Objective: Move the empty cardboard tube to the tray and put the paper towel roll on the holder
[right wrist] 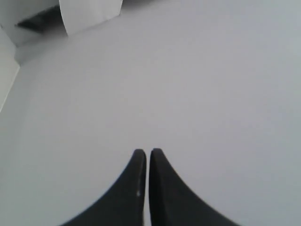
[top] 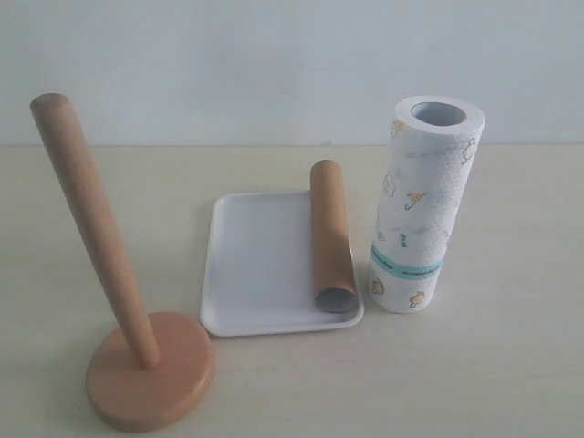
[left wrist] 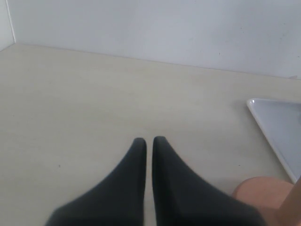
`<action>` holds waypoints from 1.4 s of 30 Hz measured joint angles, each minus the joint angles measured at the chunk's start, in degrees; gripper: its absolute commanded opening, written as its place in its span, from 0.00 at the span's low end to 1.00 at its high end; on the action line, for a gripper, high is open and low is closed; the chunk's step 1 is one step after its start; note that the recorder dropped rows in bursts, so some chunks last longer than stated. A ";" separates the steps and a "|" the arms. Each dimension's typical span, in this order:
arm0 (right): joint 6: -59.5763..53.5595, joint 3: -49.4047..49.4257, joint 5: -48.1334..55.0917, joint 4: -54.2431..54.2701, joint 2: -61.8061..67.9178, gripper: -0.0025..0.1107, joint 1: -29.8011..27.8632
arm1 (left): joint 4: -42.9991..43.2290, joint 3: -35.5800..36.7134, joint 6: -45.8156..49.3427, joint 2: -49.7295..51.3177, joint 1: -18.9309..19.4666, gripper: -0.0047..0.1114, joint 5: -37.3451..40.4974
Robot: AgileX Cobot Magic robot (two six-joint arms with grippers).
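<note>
The brown cardboard tube (top: 330, 235) lies along the right side of the white tray (top: 251, 265), its open greyish end towards the camera. Just right of the tray stands the paper towel roll (top: 422, 205), upright, white with yellow prints and a teal band. The wooden holder (top: 151, 370) stands at the front left, its dowel (top: 91, 224) bare. Neither arm shows in the exterior view. My left gripper (left wrist: 149, 140) is shut and empty above the table, with a tray corner (left wrist: 277, 122) and the holder base (left wrist: 263, 194) beside it. My right gripper (right wrist: 147, 151) is shut, facing a blank grey surface.
The beige table (top: 511, 365) meets a plain pale wall (top: 274, 64) behind. In the right wrist view a white panel (right wrist: 89, 12) and a dark gap (right wrist: 37, 19) sit far from the fingers.
</note>
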 measured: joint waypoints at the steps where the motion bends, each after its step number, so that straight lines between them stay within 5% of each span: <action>1: -0.72 -1.87 0.22 0.45 0.00 0.05 0.00 | 0.00 0.00 0.00 0.00 0.00 0.08 0.00; 5: -5.04 -12.98 7.77 1.37 2.05 0.05 0.00 | 0.00 0.00 0.00 0.00 0.00 0.08 0.00; 12: -11.36 -32.54 42.59 -6.38 15.92 0.05 0.00 | 0.00 0.00 0.00 0.00 0.00 0.08 0.00; 24: -12.49 -35.45 84.42 -4.41 42.43 0.05 0.00 | 0.00 0.00 0.00 0.00 0.00 0.08 0.00; 32: -52.63 -22.88 75.50 41.23 49.45 0.05 0.34 | 0.00 0.00 0.00 0.00 0.00 0.08 0.00; 36: -73.34 -18.75 70.61 59.87 49.45 0.05 7.35 | 0.00 0.00 0.00 0.00 0.00 0.08 0.00; 39: -76.55 -15.02 61.86 63.53 49.45 0.11 13.63 | 0.00 0.00 0.00 0.00 0.00 0.08 0.00; 42: -77.19 -14.01 57.14 64.28 49.45 0.28 18.81 | 0.00 0.00 0.00 0.00 0.00 0.08 0.00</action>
